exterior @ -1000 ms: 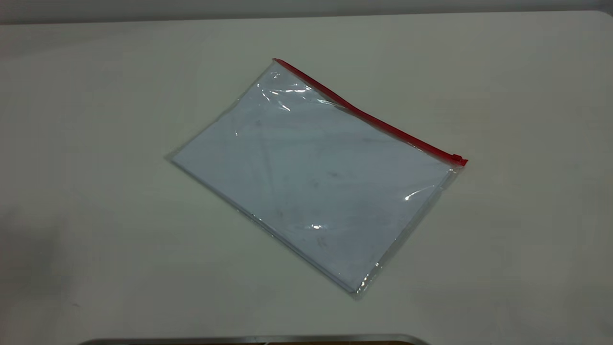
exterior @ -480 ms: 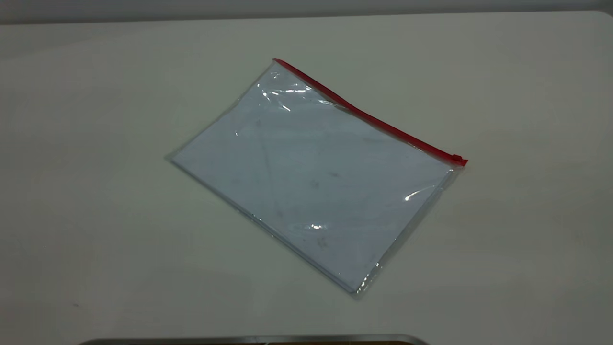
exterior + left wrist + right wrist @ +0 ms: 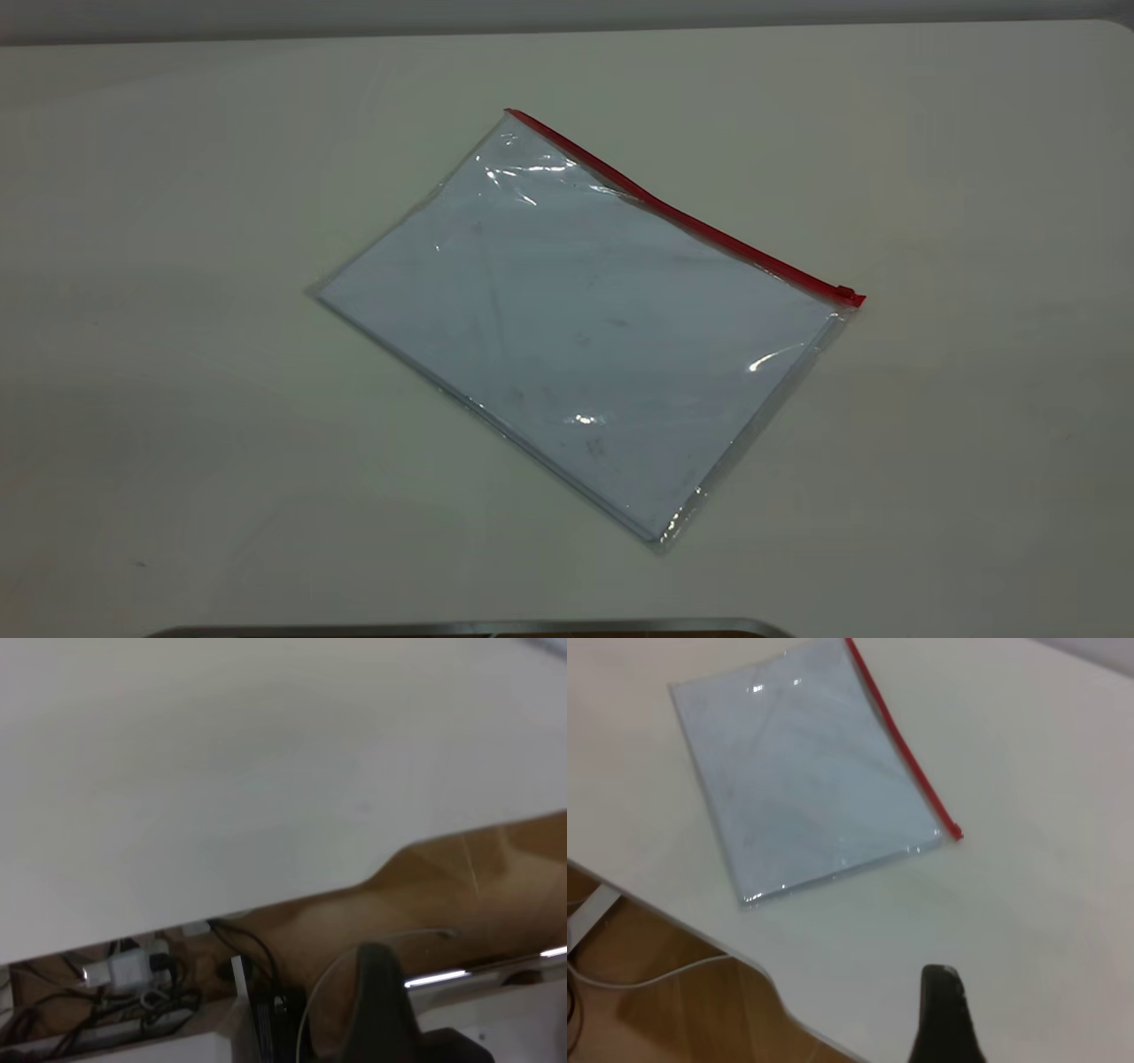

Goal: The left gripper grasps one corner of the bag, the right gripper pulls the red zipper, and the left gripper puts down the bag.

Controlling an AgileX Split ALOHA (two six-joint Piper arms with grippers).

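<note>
The bag (image 3: pixel 576 328), a clear flat pouch with a white sheet inside, lies flat and skewed at the middle of the white table (image 3: pixel 177 266). The red zipper (image 3: pixel 673 213) runs along its far long edge. The small slider tab (image 3: pixel 848 293) sits at the right end, at that corner of the bag (image 3: pixel 833 312). Neither gripper shows in the exterior view. In the right wrist view the bag (image 3: pixel 806 771) and the red zipper (image 3: pixel 904 753) lie well ahead of the right gripper (image 3: pixel 943 1010), which hangs above bare table. The left gripper (image 3: pixel 383 992) is off the table's edge, away from the bag.
A grey metal edge (image 3: pixel 469 627) runs along the front of the exterior view. The left wrist view shows the table's edge (image 3: pixel 292 899), with cables and a power strip (image 3: pixel 133 970) on a wooden floor (image 3: pixel 461 877) below. The right wrist view also shows the table edge (image 3: pixel 700 935).
The bag has not moved. A faint shadow at the table's front left has faded away.
</note>
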